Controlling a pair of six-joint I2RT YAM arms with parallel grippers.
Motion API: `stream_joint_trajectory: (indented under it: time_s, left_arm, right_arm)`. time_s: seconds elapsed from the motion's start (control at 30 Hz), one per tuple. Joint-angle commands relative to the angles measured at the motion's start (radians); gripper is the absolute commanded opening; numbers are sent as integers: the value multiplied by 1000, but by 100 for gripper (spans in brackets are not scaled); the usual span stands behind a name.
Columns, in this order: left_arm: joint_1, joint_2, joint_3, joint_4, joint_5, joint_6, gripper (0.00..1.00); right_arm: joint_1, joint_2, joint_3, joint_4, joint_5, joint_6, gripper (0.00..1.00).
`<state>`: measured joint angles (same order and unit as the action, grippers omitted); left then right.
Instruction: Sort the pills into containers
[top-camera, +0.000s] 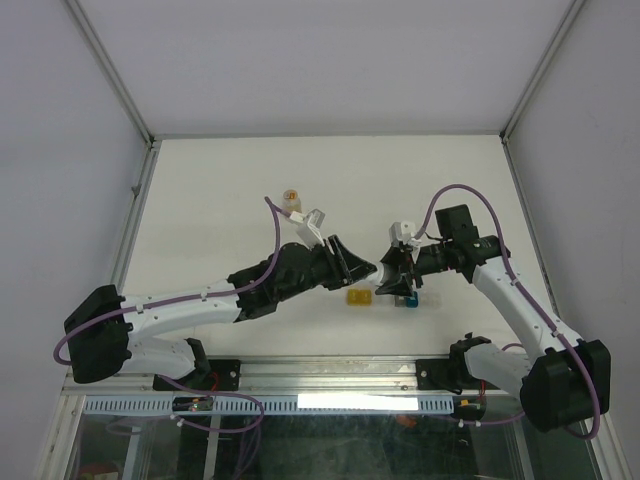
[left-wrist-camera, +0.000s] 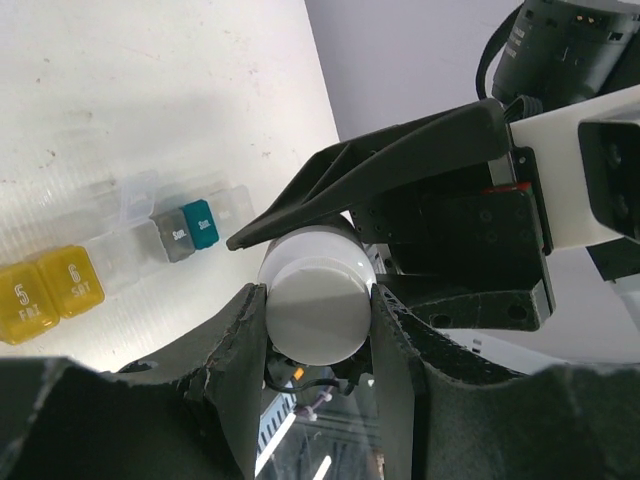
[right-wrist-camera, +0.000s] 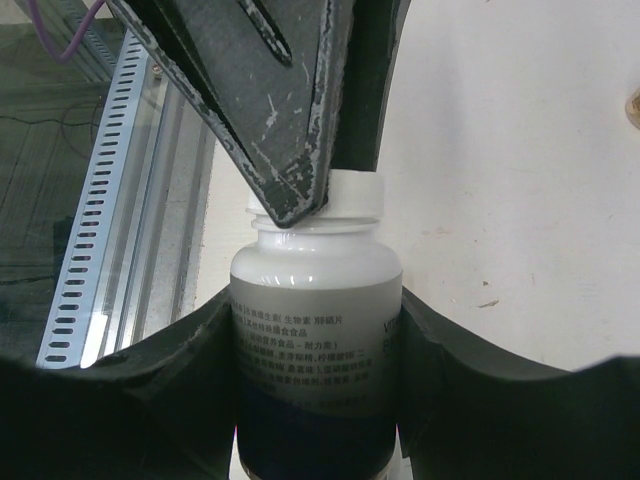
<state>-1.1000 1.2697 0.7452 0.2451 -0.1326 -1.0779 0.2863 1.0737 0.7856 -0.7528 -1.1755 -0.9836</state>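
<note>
**DESK:** What do the two arms have hold of?

**PHOTO:** They meet nose to nose over the middle of the white table (top-camera: 230, 180). The right gripper (right-wrist-camera: 315, 375) is closed partway around a white bottle (right-wrist-camera: 315, 300), with a finger pressed to each side of its labelled body. The left gripper (left-wrist-camera: 318, 325) is pinched narrow on the bottle's white cap (left-wrist-camera: 318, 295), one pad on each side.

**DESK:** And the containers?

**PHOTO:** The containers (left-wrist-camera: 120, 250) lie flat on the table as one strip, just below the meeting grippers and toward the near edge. The left wrist view shows two yellow lids (left-wrist-camera: 48, 292) at one end and clear compartments in the middle. A grey lid and a teal lid (left-wrist-camera: 200, 222) sit side by side further along.

**DESK:** What gets in the way?

**PHOTO:** From above, the black fingers hide nearly all of the bottle and overlap the strip's teal end. Only the yellow and teal patches stand out there. In the right wrist view, the left gripper's fingers cover much of the cap. In the left wrist view, the right gripper's black body hides the bottle below the cap.

**DESK:** Anything else on the table?

**PHOTO:** A small amber bottle (top-camera: 291, 197) stands well apart, on the far side of the left arm's wrist. A slotted metal rail (right-wrist-camera: 100, 230) runs along the table's near edge.
</note>
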Motion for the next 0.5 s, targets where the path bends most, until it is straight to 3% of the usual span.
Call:
stream_joint_trajectory:
  time_s: [0.0,0.23,0.43,0.47]
  left_arm:
    - [6,-25,108,21,-45,-129,0]
    - [-5,-24,159,-67,-46,-152,0]
    - [-6,21,142,10,34,-95,36]
    - [-5,26,132,35,50,-87,46]
  right_arm:
    - [-5,0,18,-18,21,3,0]
    - [-5,-10,20,-7,31,16,0]
    - [-6,-14,21,-6,24,19,0]
    - [-6,-15,21,-7,22,19,0]
